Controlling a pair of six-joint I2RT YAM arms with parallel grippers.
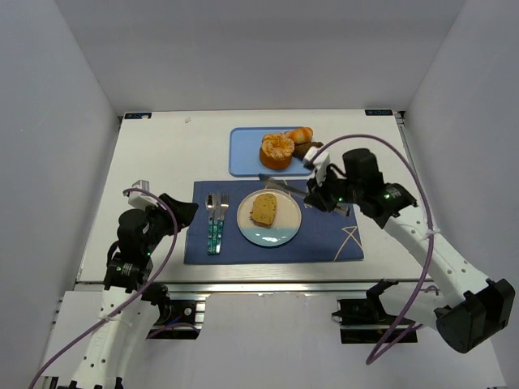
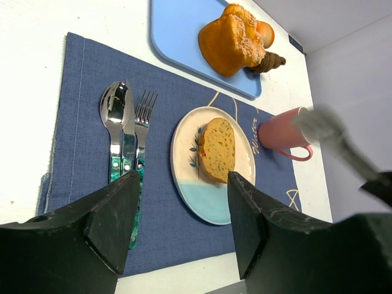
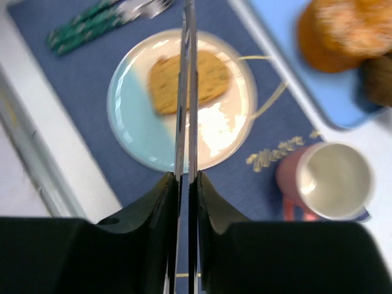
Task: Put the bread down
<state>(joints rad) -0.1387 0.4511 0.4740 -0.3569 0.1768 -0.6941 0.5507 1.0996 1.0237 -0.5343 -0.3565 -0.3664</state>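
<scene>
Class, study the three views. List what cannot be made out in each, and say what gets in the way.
- Top external: the pink mug is lost beneath the right gripper.
- Right wrist: the metal tongs hide a strip of the bread; the orange cake is blurred and cut off by the top edge.
- Left wrist: the left gripper hides the cutlery handle ends.

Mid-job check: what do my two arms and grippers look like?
The left arm and right arm have white links, black joint housings and looping purple cables. The left gripper and right gripper have chunky matte black wedge-shaped fingers.
</scene>
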